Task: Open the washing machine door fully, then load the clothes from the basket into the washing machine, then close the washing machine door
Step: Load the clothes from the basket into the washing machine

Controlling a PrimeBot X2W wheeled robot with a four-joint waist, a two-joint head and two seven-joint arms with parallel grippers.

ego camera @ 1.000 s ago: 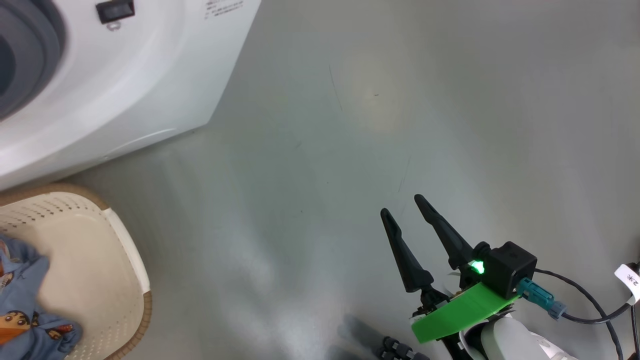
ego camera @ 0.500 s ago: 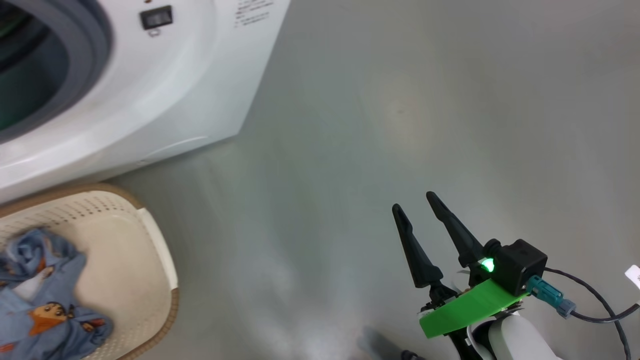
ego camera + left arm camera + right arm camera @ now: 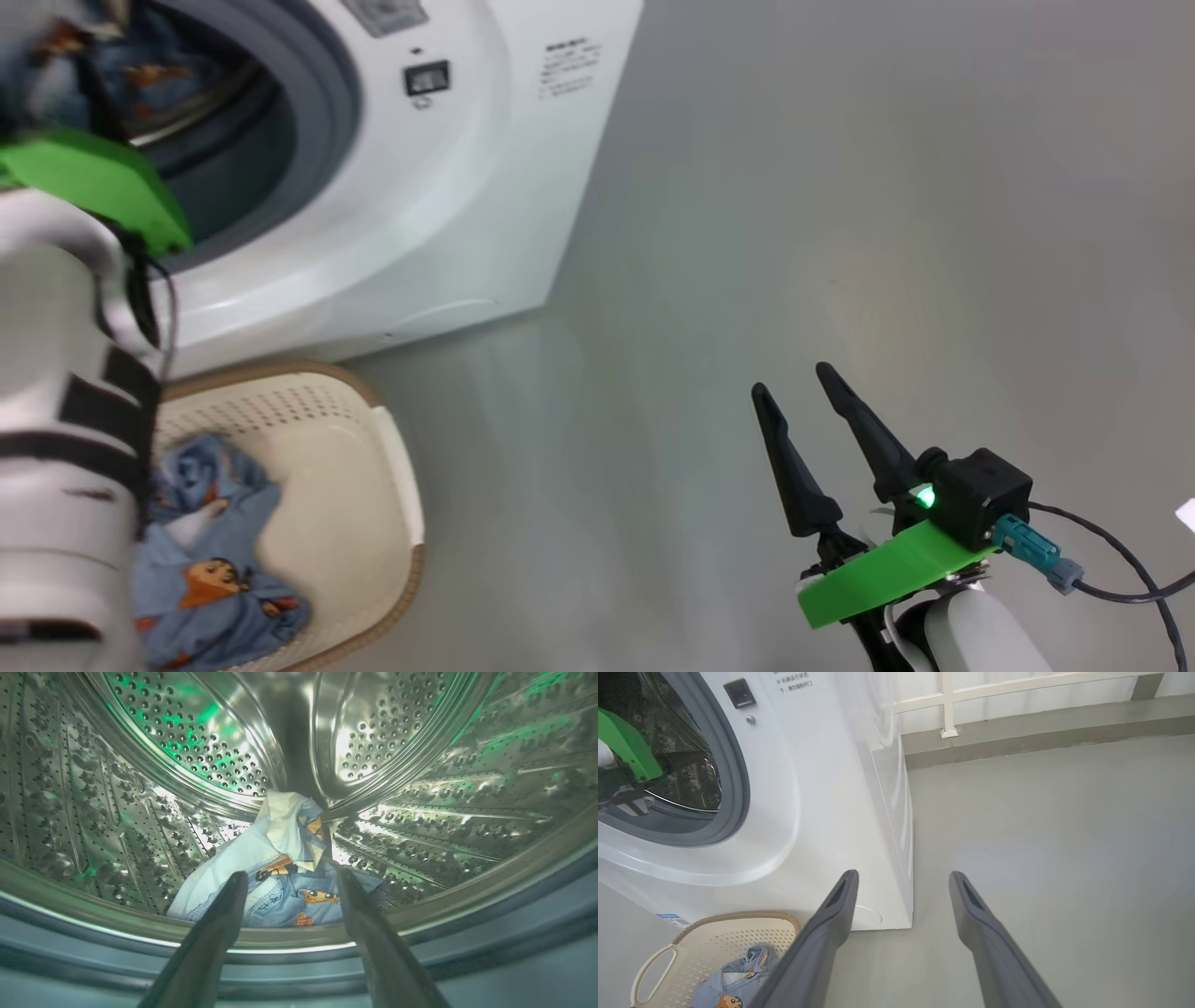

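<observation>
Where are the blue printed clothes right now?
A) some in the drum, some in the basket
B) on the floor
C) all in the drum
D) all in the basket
A: one garment lies in the drum past the open left gripper, and a second garment sits in the basket.

A smooth grey floor (image 3: 840,187) carries everything here. In the head view the white washing machine (image 3: 467,187) stands on it at about ten o'clock. The cream basket (image 3: 289,411) sits on the floor at seven o'clock, just beside the machine's base. In the right wrist view a low grey curb (image 3: 1041,732) edges the floor at one o'clock, with a white railing post (image 3: 946,700) standing on it.
</observation>
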